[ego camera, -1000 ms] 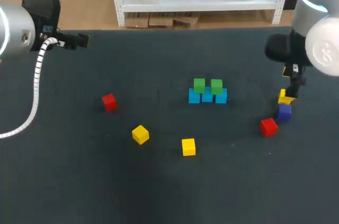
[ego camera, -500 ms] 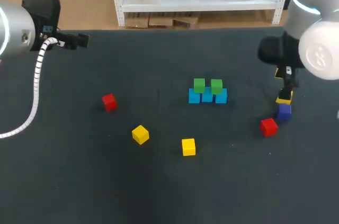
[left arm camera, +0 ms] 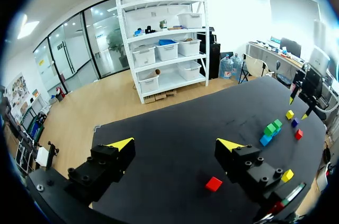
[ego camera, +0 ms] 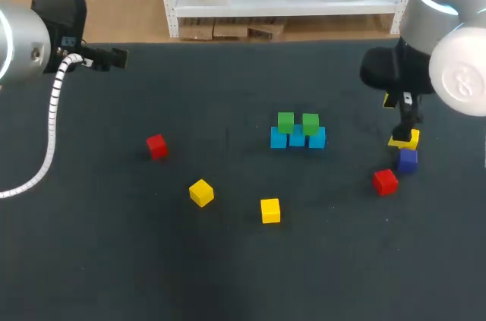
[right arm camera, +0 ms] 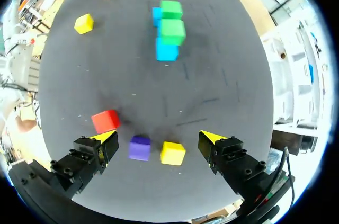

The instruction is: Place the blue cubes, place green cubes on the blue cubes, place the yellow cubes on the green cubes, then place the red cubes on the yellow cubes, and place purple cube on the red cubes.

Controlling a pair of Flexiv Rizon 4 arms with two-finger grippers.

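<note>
Yellow cube (right arm camera: 172, 153) just beside purple cube (right arm camera: 140, 148), both under right claw (right arm camera: 159, 137), spread wide.

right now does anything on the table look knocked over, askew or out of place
Nothing stands out. Two green cubes sit level on the row of blue cubes, nothing toppled. The yellow cubes, red cubes and purple cube lie loose on the table, unstacked; one yellow is slightly turned.
</note>
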